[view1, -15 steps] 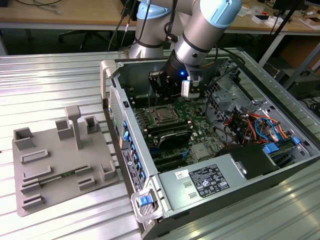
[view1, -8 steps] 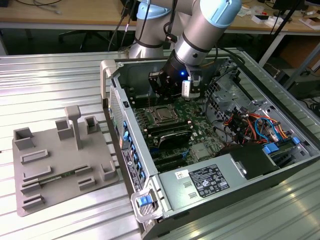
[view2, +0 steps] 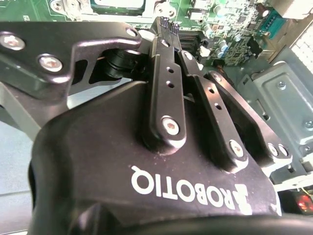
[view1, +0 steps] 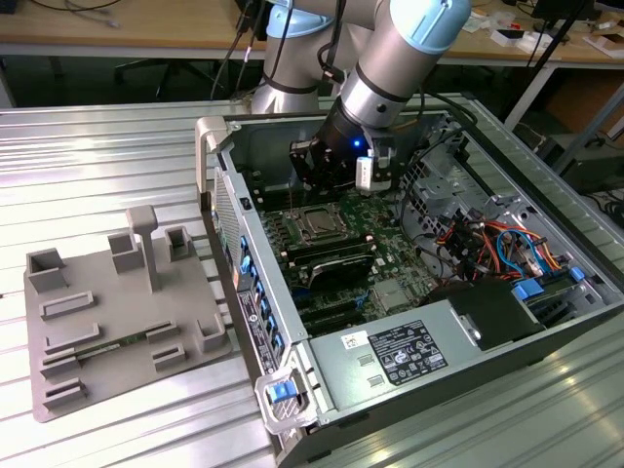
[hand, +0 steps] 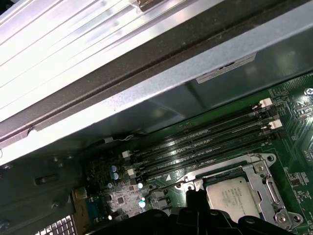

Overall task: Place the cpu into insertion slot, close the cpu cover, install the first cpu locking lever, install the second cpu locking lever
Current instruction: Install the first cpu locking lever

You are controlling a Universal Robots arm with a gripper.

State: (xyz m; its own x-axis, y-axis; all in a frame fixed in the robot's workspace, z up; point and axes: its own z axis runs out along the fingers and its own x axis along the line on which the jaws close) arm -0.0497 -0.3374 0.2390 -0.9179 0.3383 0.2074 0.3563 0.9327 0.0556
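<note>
My gripper [view2: 168,24], fingers pressed together and empty, hangs over the green board's edge near the cpu [hand: 234,195]. The cpu sits under the cpu cover [hand: 264,188]. The cover looks thin, stiff, springy: push flat metal, not chip.

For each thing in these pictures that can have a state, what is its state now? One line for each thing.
cpu: seated in the insertion slot, silver top up.
cpu cover: down, framing the chip.
insertion slot: filled by the chip.
gripper: empty, above the green board beside the socket; fingertips together.
computer case: lying on its side, side panel off.
</note>
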